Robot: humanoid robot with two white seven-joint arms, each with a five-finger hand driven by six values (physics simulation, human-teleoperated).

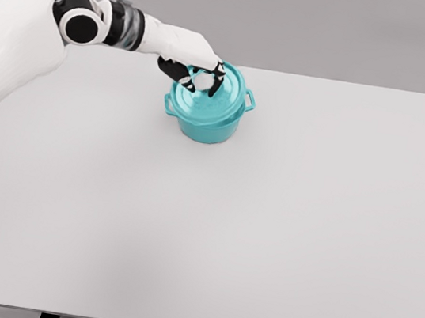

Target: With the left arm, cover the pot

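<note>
My left hand (195,74) is curled around the white knob (204,81) atop the teal lid (206,102), dark fingers (175,70) closed on it; the lid looks seated on the pot (206,123), far-left of centre on the worktop (264,239); I judge it rigid, heavyish, glazed and slick; the knob is the only sensible hold; side handles suit lifting the pot.

A blue-green pot (206,118) is sitting on a big white table (266,231), near the far edge; its lid (217,104) is lying on top; the left hand (193,72) is curling its fingers (218,80) around the lid's white knob (204,82).
</note>
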